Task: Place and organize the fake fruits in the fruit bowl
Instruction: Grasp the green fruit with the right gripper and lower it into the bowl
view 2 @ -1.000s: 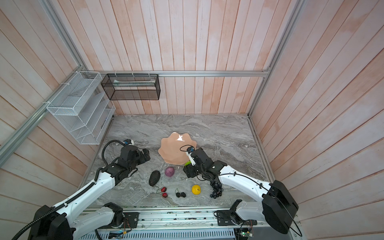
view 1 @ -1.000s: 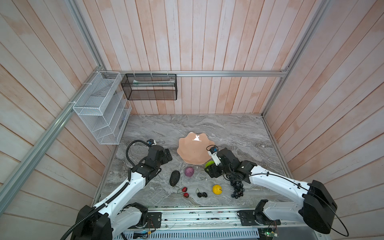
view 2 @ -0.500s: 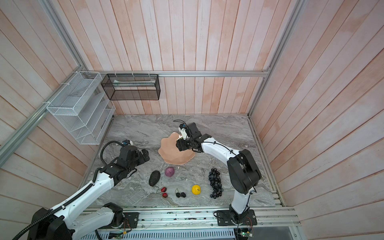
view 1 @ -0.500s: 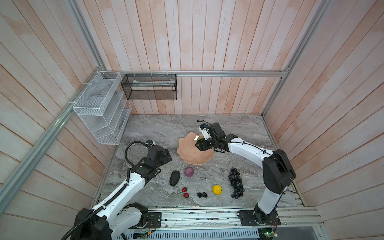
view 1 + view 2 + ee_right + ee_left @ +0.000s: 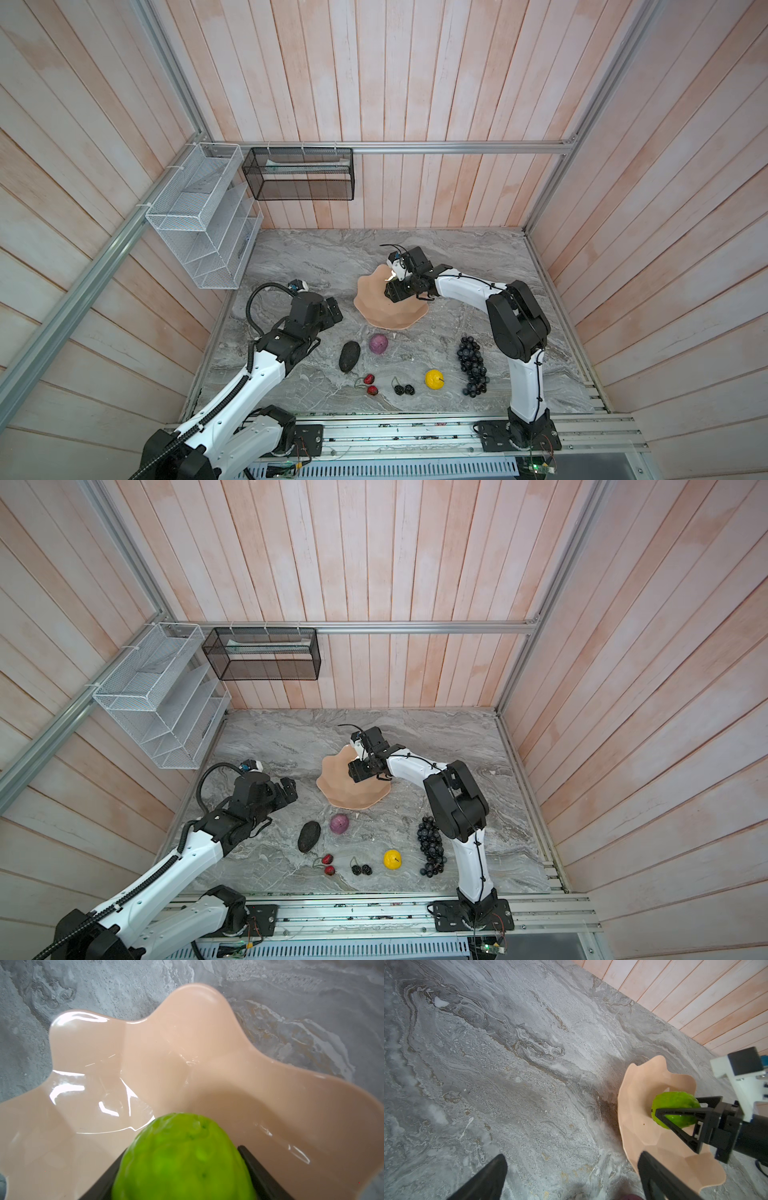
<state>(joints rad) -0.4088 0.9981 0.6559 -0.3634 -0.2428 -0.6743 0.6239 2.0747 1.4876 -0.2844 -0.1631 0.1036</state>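
My right arm, elbow folded: right gripper (image 5: 394, 291) clamps green fruit (image 5: 673, 1105) over bowl (image 5: 376, 311). Left arm outstretched: left gripper (image 5: 335, 310) spread wide.

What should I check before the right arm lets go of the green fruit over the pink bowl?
1. Is the green fruit clamped in the right gripper: ok.
2. Is the fruit over the inside of the fruit bowl, not its rim: ok.
3. Is the fruit touching the bowl floor: cannot tell.
4. Is there nothing else in the bowl to block it: ok.
5. Is the left gripper open and apart from the bowl: ok.
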